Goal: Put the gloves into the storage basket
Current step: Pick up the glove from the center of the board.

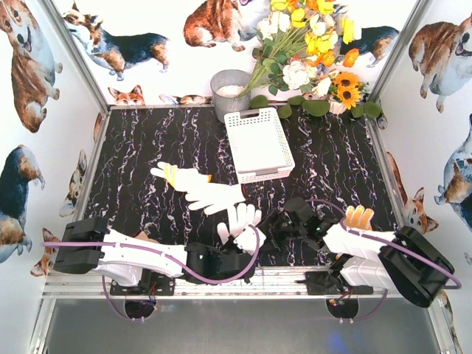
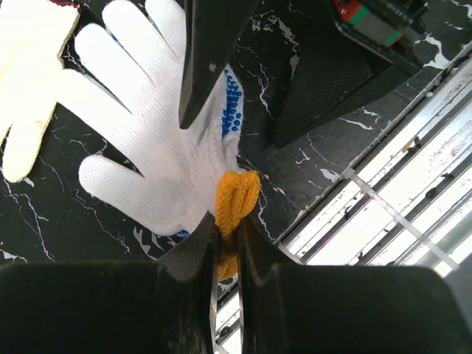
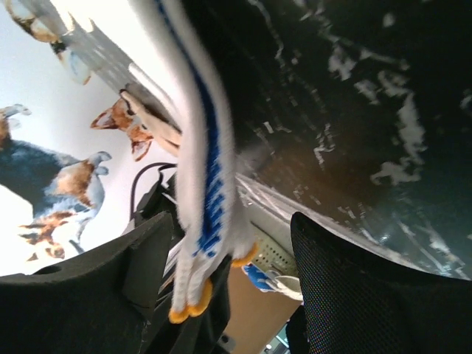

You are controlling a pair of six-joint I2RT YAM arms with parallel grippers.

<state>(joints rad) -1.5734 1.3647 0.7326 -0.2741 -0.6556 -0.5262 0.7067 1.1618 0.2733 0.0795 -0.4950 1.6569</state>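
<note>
Left claw point(image 2: 225, 234) is pinched almost shut on the orange cuff point(image 2: 236, 193) of the blue-dotted glove point(image 2: 147, 140), which is held up above the near edge of the worktop point(image 2: 310, 169). Right claw point(image 3: 234, 228) gapes wide, one finger lying over that same glove, gripping nothing. The smart play here looks like the right claw backing clear, then the left lifting straight up so the glove's fingers hang free. The storage basket point(image 1: 249, 111) sits at the far side, with two other gloves point(image 1: 214, 198) lying between. Best to release low over the opening, because a limp glove could drape on the rim.
</note>
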